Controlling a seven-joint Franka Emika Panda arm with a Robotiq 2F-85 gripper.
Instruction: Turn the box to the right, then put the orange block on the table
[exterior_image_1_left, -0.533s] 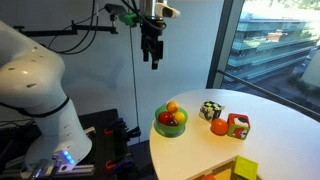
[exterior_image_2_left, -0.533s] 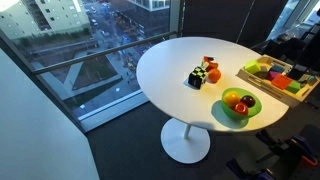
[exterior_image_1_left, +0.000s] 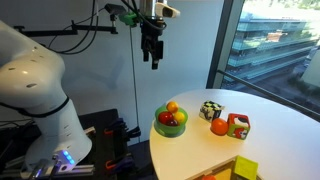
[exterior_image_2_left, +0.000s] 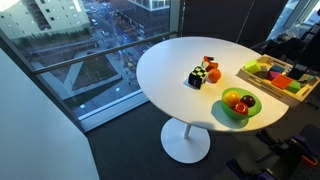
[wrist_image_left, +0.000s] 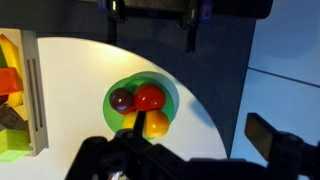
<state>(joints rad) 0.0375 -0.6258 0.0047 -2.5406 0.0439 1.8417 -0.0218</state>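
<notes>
Table (exterior_image_2_left: 165, 75): round, white. Arm (exterior_image_1_left: 35, 85): we log it reared tall, gripper (exterior_image_1_left: 152, 58) pointing down high above the green bowl (exterior_image_1_left: 170, 123), jaws spread, empty. Box (exterior_image_2_left: 278, 78): on the table's rim, past the bowl. Black-and-white cube (exterior_image_1_left: 210, 110): markings unreadable.

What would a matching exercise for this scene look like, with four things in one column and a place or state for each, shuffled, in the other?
Things:
1. gripper
2. green bowl
3. box
4. black-and-white cube

Places or states:
A. holds round fruit
B. stands on the table near the small red cube
C. open, high above the table, holding nothing
D. filled with coloured pieces

Pairs: 1-C, 2-A, 3-D, 4-B.
</notes>
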